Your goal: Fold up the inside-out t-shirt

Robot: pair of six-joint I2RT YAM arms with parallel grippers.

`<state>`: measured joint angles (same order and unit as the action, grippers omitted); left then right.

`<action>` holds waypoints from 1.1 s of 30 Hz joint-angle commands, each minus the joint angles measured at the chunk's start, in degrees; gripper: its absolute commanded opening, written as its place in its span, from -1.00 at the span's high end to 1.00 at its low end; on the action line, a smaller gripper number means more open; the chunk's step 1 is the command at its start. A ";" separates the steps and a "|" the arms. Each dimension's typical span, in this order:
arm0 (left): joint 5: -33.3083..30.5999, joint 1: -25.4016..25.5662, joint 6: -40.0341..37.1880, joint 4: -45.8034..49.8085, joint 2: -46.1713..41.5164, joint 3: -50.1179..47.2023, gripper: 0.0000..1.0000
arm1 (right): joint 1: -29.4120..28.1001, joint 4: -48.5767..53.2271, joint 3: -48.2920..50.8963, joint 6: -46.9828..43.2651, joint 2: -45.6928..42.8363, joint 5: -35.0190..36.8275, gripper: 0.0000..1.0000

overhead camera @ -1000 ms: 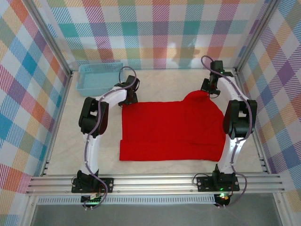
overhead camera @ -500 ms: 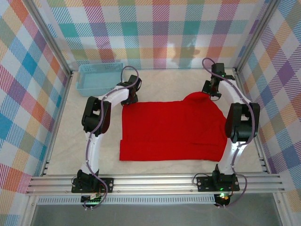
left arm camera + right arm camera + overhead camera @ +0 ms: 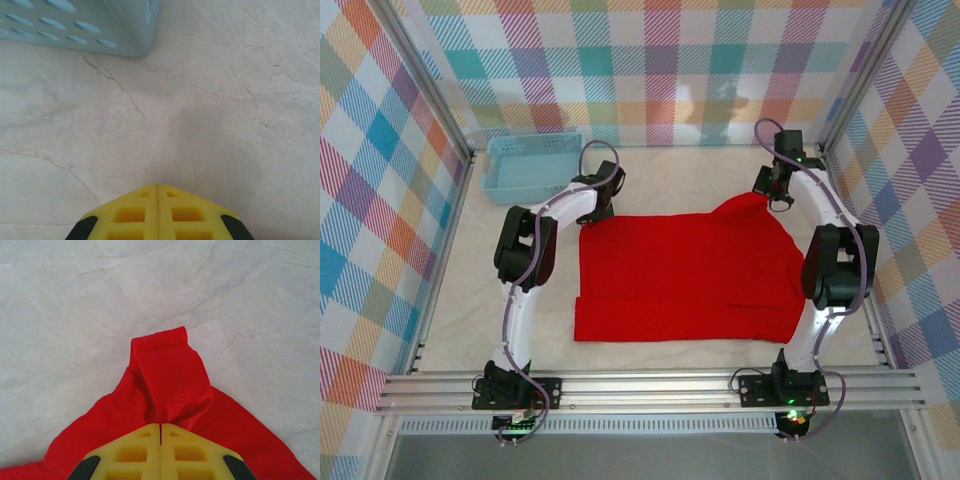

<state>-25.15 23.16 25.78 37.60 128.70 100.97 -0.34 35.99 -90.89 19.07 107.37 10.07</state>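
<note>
The inside-out t-shirt (image 3: pixel 685 280) lies spread flat and bright red in the middle of the table. Its far right corner is drawn out into a point. My right gripper (image 3: pixel 767 197) is at that point, shut on the cloth. In the right wrist view a folded tongue of the t-shirt (image 3: pixel 170 375) sticks out past the closed yellow fingertips of the right gripper (image 3: pixel 160 425). My left gripper (image 3: pixel 603 200) sits just beyond the shirt's far left corner. In the left wrist view the left gripper (image 3: pixel 158 186) is shut with nothing between its fingers, over bare table.
A light-blue plastic basket (image 3: pixel 530 165) stands at the back left, its near corner (image 3: pixel 75 25) close ahead of the left gripper. Checked walls and a metal frame enclose the pale marbled table (image 3: pixel 660 175).
The right gripper has risen a little, keeping the shirt's far right corner drawn into a point. The left gripper has closed by the shirt's edge.
</note>
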 commanded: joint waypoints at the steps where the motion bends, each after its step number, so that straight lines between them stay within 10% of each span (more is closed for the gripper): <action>1: -3.06 0.22 1.53 2.26 -6.13 -1.88 1.00 | 0.12 0.36 1.18 1.06 -4.20 0.25 1.00; 33: -4.12 10.83 6.89 -5.87 -36.33 -39.09 1.00 | -0.36 12.56 40.70 15.83 -51.09 3.23 1.00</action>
<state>-27.18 33.34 30.70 32.16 95.15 63.77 -0.40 45.23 -50.94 31.97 59.53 13.26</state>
